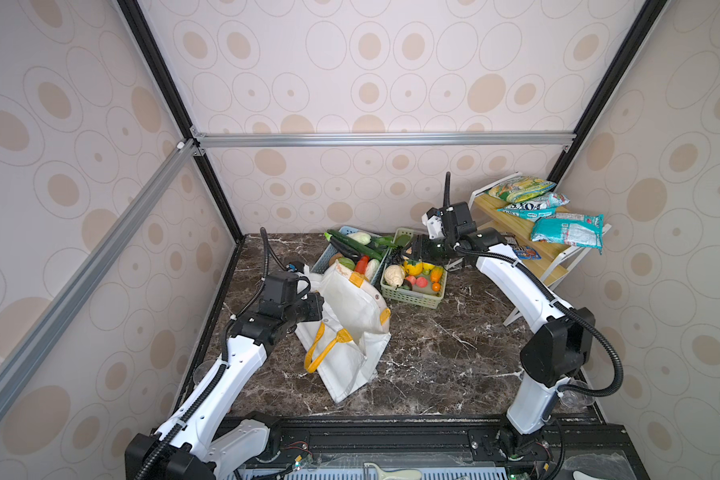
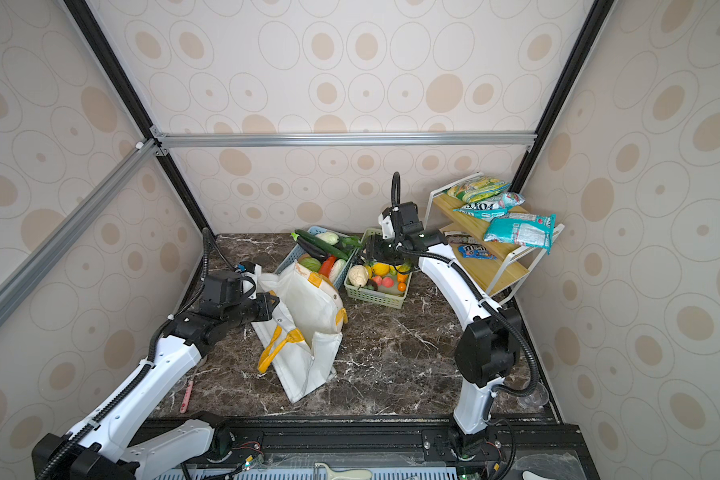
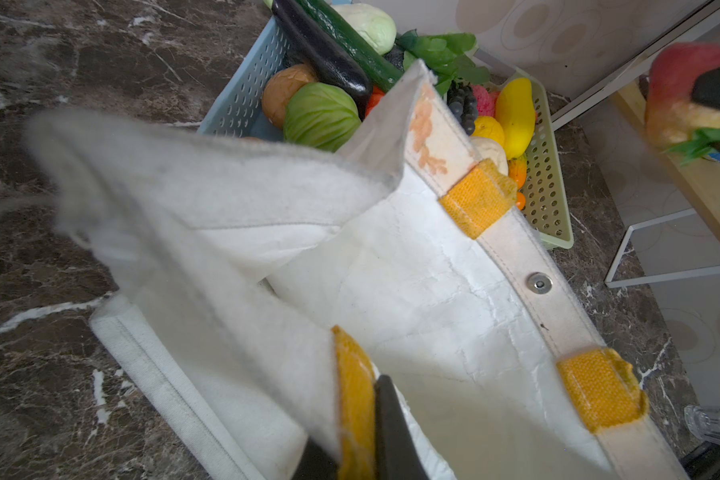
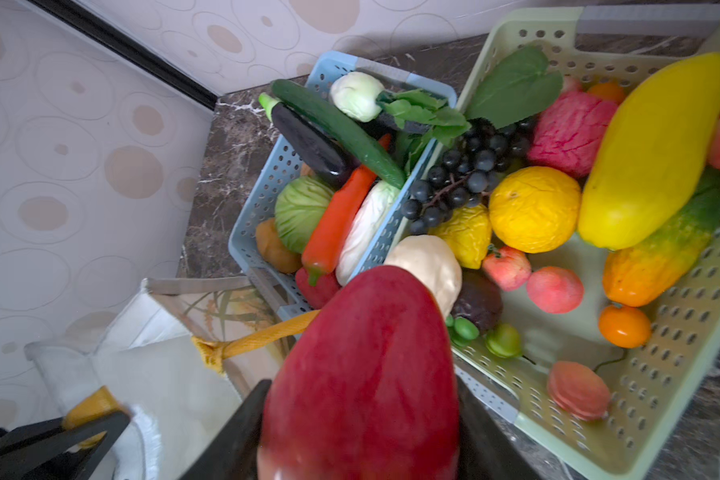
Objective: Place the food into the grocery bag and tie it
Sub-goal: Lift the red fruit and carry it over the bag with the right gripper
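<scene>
Grocery bag: lying on the counter left of centre, with its mouth gaping toward the baskets on the far side. A snap button shows on the far rim.
Left fingers: pinched tight on a yellow strap at the bag's near rim, holding that rim up off the counter.
Right fingers: closed around a red fruit, one finger on each side.
Red fruit: held in the air above the far end of the green basket. Its other side looks yellowish in the left wrist view.
Green basket: far centre, just right of the bag's mouth, holding toy fruits in yellow, orange, pink and dark grape colours.
Blue basket: right against the green basket's left side, full of toy vegetables.
Shelf: far right corner, with snack packets on top.
</scene>
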Controlling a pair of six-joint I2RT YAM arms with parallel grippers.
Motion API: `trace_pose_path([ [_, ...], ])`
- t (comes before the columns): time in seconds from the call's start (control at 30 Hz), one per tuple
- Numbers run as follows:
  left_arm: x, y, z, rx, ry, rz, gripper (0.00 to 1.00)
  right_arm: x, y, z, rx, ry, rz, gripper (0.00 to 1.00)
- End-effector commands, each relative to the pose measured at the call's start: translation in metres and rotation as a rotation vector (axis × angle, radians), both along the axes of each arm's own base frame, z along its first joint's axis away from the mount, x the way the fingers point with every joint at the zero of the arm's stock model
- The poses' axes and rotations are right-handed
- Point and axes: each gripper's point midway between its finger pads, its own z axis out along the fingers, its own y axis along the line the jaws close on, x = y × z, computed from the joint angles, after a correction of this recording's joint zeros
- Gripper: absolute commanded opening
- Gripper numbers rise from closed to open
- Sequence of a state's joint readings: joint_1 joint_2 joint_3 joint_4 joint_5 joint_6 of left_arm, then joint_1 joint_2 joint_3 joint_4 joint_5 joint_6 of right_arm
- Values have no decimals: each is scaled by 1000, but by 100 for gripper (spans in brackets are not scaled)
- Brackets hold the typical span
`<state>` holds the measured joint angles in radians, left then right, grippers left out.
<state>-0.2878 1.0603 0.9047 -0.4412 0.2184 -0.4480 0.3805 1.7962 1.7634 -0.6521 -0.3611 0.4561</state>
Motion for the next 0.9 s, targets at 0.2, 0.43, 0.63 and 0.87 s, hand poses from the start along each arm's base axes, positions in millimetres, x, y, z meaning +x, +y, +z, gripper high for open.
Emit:
trace_pose_path([
  [0.2,5,2,9,-2,-31,10,0,-38,48,24,171,-14,157,59],
  [0.43,5,3,10,8,-32,14,0,-70,80,23,195,-8,252,60],
  [0.63,7,4,12,14,-35,15,0,-96,108,14,195,5,323,60],
  [0.87,8,3,13,12,-37,16,0,-121,142,2,184,33,416,59],
])
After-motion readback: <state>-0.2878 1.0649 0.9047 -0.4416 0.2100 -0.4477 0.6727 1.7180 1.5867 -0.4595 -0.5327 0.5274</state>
